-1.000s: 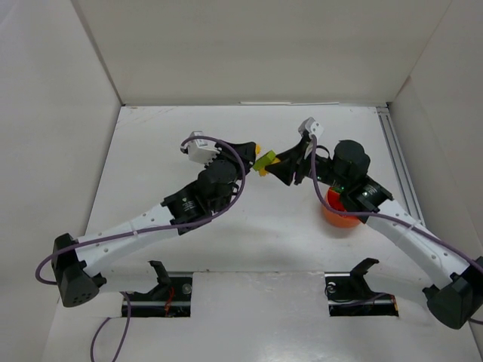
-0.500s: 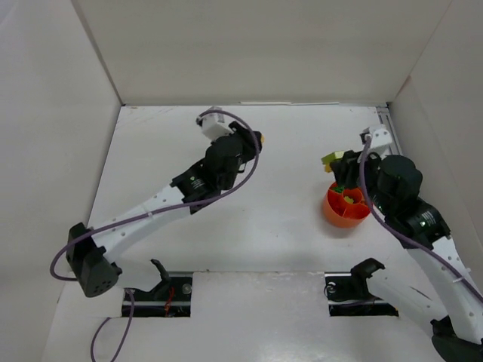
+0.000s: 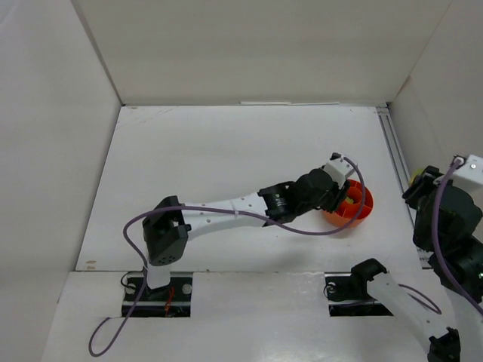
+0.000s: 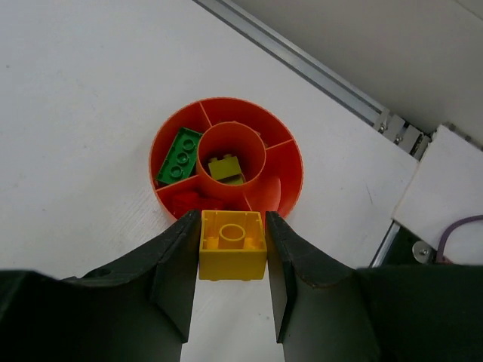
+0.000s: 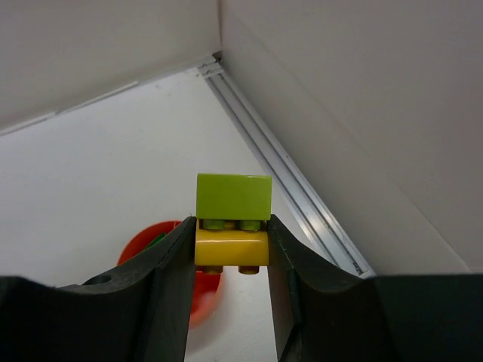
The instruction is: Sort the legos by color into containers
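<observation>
The yellow brick (image 4: 232,245) is clenched in my left claw (image 4: 232,226), poised at the near rim of the orange bowl (image 4: 293,154), just short of the red pieces (image 4: 183,204). I'd carry it past that rim to a bare wedge, clear of the dark green brick (image 4: 179,155) and the lime brick (image 4: 226,167) in the hub, then release low. My right claw (image 5: 232,245), well right of the bowl, grips a lime-on-yellow stack (image 5: 233,219).

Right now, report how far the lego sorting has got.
Done: the orange bowl holds a dark green brick, red pieces and, in its centre cup, a lime brick. In hand: the left end effector grips a yellow brick at the bowl's edge; the right end effector grips a joined yellow-and-lime pair away from it. Left: placing those by color.
</observation>
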You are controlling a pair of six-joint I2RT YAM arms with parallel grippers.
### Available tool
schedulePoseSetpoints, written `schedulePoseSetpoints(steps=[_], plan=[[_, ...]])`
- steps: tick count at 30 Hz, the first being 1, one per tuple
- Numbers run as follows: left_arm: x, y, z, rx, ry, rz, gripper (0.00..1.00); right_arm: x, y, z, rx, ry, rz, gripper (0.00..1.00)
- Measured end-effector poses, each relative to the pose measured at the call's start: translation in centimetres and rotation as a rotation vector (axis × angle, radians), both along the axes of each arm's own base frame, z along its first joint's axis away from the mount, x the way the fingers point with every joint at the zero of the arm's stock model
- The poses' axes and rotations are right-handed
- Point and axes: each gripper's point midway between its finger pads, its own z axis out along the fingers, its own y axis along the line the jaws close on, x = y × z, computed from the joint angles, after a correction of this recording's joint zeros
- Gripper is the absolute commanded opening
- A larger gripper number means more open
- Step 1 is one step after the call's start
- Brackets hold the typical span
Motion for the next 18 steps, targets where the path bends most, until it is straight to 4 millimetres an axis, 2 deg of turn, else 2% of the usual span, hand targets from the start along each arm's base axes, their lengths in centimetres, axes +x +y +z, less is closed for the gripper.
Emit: schedulePoseSetpoints(steps=[2,4,10,14,18], plan=[[-0.3,-0.9,-1.3,0.020,-0.009,-0.033,0.31,-0.9,-0.8,1.1,0.013,-0.041,-0.030,0.00],[0.3,-1.5,-2.1,0.024,-0.017,-0.032,0.31,-1.5,-1.3,1.5,0.016,-0.056,-0.050,0.00],[2.0,-5.7,-3.2,-0.016,-0.015,-0.040,0.31,-1.7,-1.7,1.1,-0.012,-0.022,-0.070,0.01],[1.6,-7.0,-4.7,-0.016,0.006,-0.052,0.33,-1.9,-1.8,0.9,-0.024,-0.010,-0.074,0.02],[1.0,-7.9,-5.2,-0.025,0.025,-0.072,0.33,-2.2,-2.0,1.0,-0.029,-0.013,-0.078,0.02]])
